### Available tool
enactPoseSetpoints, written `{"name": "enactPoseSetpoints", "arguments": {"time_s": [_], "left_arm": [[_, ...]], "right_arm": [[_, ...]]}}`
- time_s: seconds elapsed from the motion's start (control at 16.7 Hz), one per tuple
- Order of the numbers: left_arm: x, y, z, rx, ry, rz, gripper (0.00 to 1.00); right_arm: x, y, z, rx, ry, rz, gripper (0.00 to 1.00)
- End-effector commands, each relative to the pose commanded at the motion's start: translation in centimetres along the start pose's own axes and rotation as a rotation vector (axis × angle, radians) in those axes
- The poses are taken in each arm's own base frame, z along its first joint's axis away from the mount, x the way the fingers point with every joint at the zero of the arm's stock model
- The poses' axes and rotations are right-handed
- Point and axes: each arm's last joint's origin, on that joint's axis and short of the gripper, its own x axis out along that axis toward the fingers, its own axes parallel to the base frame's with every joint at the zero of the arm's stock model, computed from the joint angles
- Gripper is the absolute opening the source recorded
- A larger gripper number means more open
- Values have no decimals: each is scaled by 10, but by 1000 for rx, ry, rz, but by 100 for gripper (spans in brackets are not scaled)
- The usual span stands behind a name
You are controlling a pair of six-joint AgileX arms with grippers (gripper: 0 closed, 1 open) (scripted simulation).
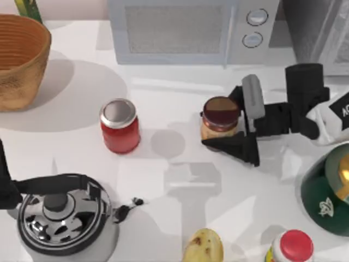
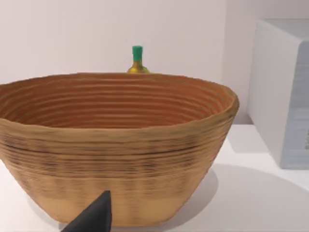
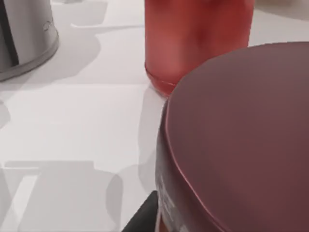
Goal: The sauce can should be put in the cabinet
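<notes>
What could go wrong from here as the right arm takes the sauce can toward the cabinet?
The right gripper brackets the sauce can; whether its fingers are bearing on the can is unclear, so the can may slip or tip on lifting. The microwave stands behind the can, left of the cabinet at the table's back right, so a low carry could clip its corner. The red can stands to the left, so a sideways nudge could knock it.

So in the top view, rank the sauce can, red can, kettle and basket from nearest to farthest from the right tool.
1. Sauce can, between the right tool fingers, table centre.
2. Red can, left of it.
3. Kettle, near left.
4. Basket, far left corner.
</notes>
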Motion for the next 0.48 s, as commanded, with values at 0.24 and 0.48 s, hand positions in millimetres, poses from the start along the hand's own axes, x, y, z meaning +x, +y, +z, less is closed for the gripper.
{"name": "enactPoseSetpoints", "arguments": {"time_s": [0.24, 0.48], "left_arm": [[0, 0, 0, 0, 0, 0, 100], [0, 0, 0, 0, 0, 0, 100]], "right_arm": [[0, 0, 0, 0, 0, 0, 0], [0, 0, 0, 0, 0, 0, 0]]}}
